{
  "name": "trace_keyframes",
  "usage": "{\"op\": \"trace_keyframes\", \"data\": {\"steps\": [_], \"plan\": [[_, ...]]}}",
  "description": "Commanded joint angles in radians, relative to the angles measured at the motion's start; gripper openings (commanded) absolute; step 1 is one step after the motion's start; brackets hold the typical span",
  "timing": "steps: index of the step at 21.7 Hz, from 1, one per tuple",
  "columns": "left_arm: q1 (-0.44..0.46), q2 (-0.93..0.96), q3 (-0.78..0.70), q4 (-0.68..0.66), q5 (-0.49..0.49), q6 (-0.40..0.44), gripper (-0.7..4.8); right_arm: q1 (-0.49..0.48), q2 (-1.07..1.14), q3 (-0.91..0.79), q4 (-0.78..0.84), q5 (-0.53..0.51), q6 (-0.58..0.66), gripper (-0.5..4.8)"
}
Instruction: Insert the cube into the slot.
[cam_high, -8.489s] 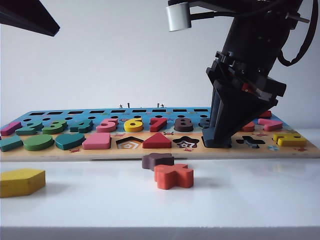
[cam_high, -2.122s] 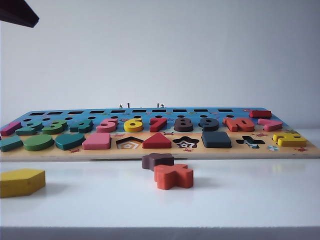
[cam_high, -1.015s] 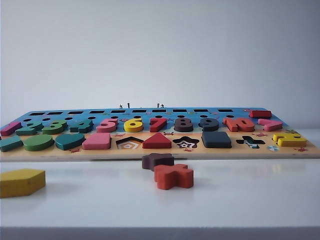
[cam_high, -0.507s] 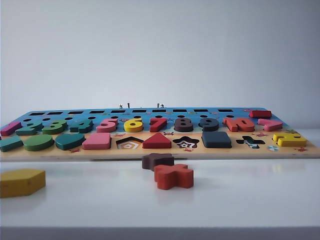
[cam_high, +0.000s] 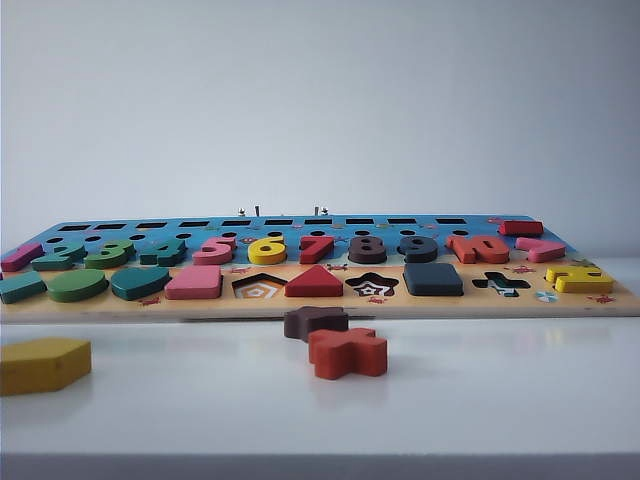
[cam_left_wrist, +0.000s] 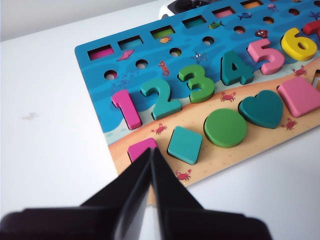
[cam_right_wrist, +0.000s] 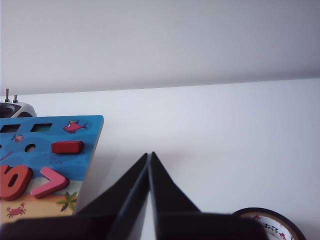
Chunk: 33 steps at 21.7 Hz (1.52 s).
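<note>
The dark navy cube (cam_high: 433, 278) lies flat in the front row of the wooden puzzle board (cam_high: 450, 305), right of the star cut-out. It fills the slot, so the slot's bottom is hidden. Neither gripper shows in the exterior view. In the left wrist view my left gripper (cam_left_wrist: 151, 149) is shut and empty, its tips above a pink piece (cam_left_wrist: 138, 148) at the board's left end (cam_left_wrist: 125, 75). In the right wrist view my right gripper (cam_right_wrist: 150, 154) is shut and empty over bare table beside the board's right end (cam_right_wrist: 80, 137).
On the table in front of the board lie a yellow pentagon block (cam_high: 42, 363), a dark brown star block (cam_high: 314, 320) and an orange cross block (cam_high: 347, 352). Pentagon (cam_high: 259, 287), star (cam_high: 372, 286) and cross (cam_high: 500, 283) cut-outs stand open. A tape roll (cam_right_wrist: 270, 225) sits near the right gripper.
The right arm that stood on the cube has lifted out of the exterior view, leaving the cube in the board. The dark arm corner at top left has also gone.
</note>
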Motion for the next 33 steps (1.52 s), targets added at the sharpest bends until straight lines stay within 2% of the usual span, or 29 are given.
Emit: {"op": "trace_keyframes", "data": {"steps": [1,8,13,33], "plan": [[0.0,0.002,-0.005,0.005,-0.002,0.004,0.17,0.001,-0.002,0.0,0.01,0.0,-0.003,0.0],[0.0,0.001,-0.005,0.005,0.005,-0.006,0.17,0.001,-0.002,0.0,0.01,0.0,-0.003,0.0],[0.0,0.001,-0.005,0.005,0.005,-0.09,0.17,0.001,-0.002,0.0,0.01,0.0,-0.003,0.0],[0.0,0.001,-0.005,0.005,-0.002,-0.082,0.17,0.001,-0.002,0.0,0.01,0.0,-0.003,0.0]]}}
